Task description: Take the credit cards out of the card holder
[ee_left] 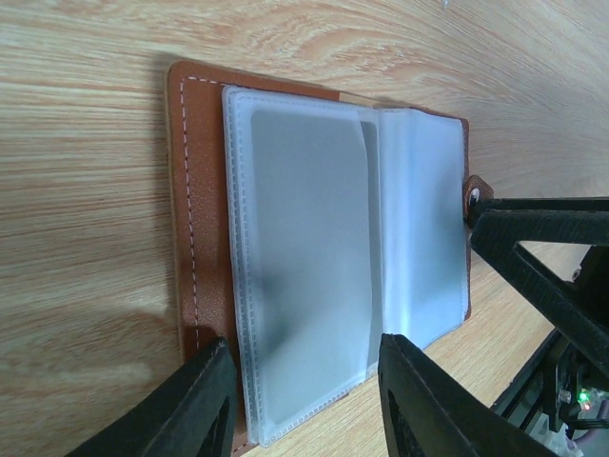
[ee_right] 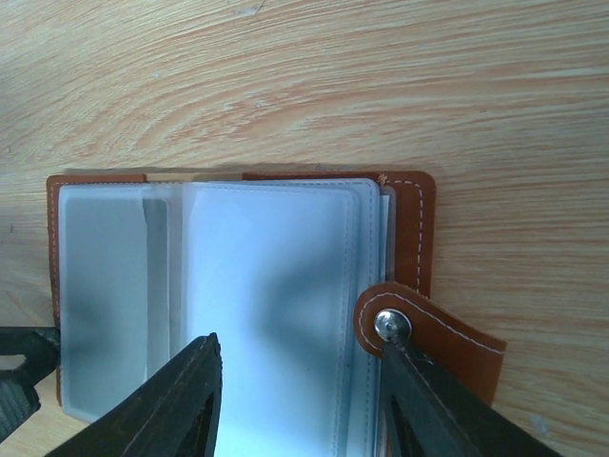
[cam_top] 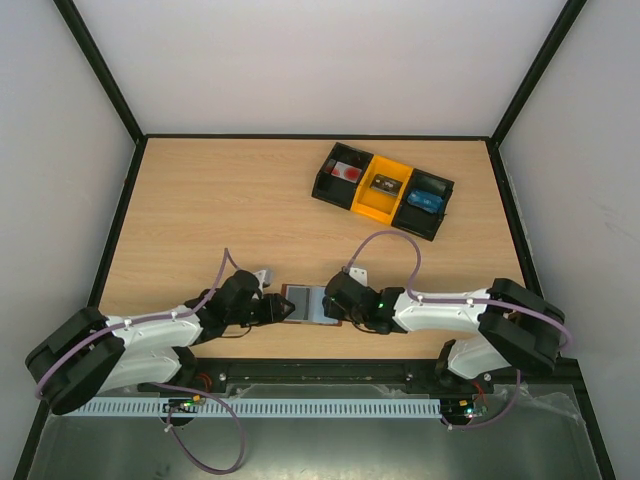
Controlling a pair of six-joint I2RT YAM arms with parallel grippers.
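Card holder (ee_right: 238,286) open flat; snap tab (ee_right: 428,338) unfastened

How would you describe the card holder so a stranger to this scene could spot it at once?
On the wooden table, look at the near edge, between the left gripper and right gripper. The card holder lies open there: a thin brown bifold with cloudy plastic sleeves and a snap tab, unlike the black-and-yellow tray beyond it.
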